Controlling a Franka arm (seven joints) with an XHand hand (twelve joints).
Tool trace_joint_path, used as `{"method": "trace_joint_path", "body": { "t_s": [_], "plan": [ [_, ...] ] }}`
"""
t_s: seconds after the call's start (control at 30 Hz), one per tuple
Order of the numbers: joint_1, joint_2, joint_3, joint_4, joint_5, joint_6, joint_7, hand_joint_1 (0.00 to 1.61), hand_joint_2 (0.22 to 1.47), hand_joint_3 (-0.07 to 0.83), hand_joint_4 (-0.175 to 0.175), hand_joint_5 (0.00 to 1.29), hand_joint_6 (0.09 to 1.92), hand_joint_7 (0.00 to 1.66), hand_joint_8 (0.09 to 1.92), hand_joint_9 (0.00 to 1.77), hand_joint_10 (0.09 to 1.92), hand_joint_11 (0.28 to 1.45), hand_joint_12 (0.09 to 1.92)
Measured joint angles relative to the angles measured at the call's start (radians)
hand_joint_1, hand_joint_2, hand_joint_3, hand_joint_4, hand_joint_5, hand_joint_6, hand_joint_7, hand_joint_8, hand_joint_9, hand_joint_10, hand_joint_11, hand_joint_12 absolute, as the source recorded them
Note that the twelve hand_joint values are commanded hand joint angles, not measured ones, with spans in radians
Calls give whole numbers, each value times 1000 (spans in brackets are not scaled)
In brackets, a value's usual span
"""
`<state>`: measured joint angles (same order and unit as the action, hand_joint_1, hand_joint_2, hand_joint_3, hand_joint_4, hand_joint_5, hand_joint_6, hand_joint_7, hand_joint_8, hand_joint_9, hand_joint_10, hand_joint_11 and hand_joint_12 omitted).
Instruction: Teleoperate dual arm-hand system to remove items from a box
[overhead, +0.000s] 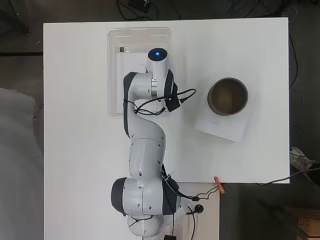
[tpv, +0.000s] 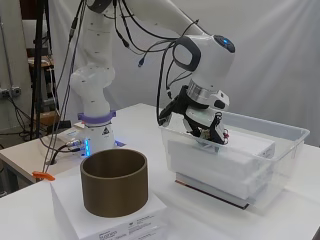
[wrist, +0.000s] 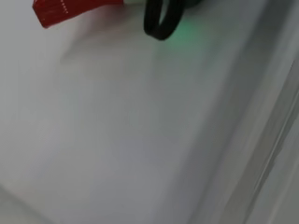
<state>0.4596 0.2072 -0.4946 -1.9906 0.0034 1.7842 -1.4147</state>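
Hand (tpv: 206, 127) inside clear box (tpv: 280, 131) (fingers unclear).

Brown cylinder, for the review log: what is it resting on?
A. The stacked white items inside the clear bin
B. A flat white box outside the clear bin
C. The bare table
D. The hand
B: the brown cylinder stands upright on a flat white box on the table, apart from the clear bin, where the hand is reaching.
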Motion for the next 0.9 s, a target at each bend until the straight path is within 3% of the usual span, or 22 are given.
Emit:
{"method": "trace_joint_path", "body": {
  "t_s": [0.1, 0.17, 0.2, 0.23, 0.33, 0.4, 0.47, 0.57, 0.67, 0.8, 0.83, 0.87, 0.9],
  "plan": [
    [14, -40, 8, -4, -53, 3, 22, 1343, 1180, 0, -175, 779, 1396, 760, 1070, 931, 1182, 600, 1007],
    [42, -107, -14, 22, -79, 29, 8, 1342, 1159, -2, -97, 811, 1227, 841, 1014, 964, 1241, 620, 1199],
    [34, -144, -11, 26, -68, 48, -1, 1285, 1162, 1, -56, 825, 1162, 872, 1086, 985, 1269, 640, 1322],
    [22, -181, -7, 26, -60, 59, -5, 1243, 1168, 1, -44, 832, 1116, 892, 1160, 1004, 1304, 653, 1418],
    [-20, -296, -24, 19, -51, 85, -32, 1227, 1175, 1, -136, 855, 976, 909, 1327, 1041, 1499, 700, 1605],
    [-54, -358, -58, -8, -63, 97, -30, 1225, 1189, 1, -166, 838, 966, 884, 1412, 1059, 1625, 742, 1690],
    [-84, -413, -83, -28, -77, 97, -11, 1227, 1184, -1, -167, 840, 973, 901, 1379, 1050, 1622, 749, 1708],
    [-134, -476, -134, -62, -113, 91, 27, 1212, 1177, 0, -109, 826, 1036, 930, 1283, 1060, 1443, 724, 1654],
    [-155, -491, -196, -85, -130, 85, 44, 1210, 1176, 0, -99, 821, 1053, 940, 1258, 1064, 1390, 717, 1639],
    [-181, -405, -277, -53, -136, 63, 39, 1218, 1199, 3, -165, 791, 1045, 892, 1414, 1078, 1573, 725, 1689],
    [-194, -366, -289, -38, -126, 54, 37, 1116, 1203, 3, -44, 791, 1126, 903, 1436, 1087, 1623, 727, 1698],
    [-206, -329, -297, -25, -118, 47, 41, 1034, 1206, 2, 54, 792, 1190, 927, 1449, 1109, 1660, 732, 1706],
    [-213, -292, -310, -15, -117, 38, 57, 985, 1208, 2, 114, 792, 1230, 956, 1463, 1137, 1691, 746, 1717]
  ]
}}
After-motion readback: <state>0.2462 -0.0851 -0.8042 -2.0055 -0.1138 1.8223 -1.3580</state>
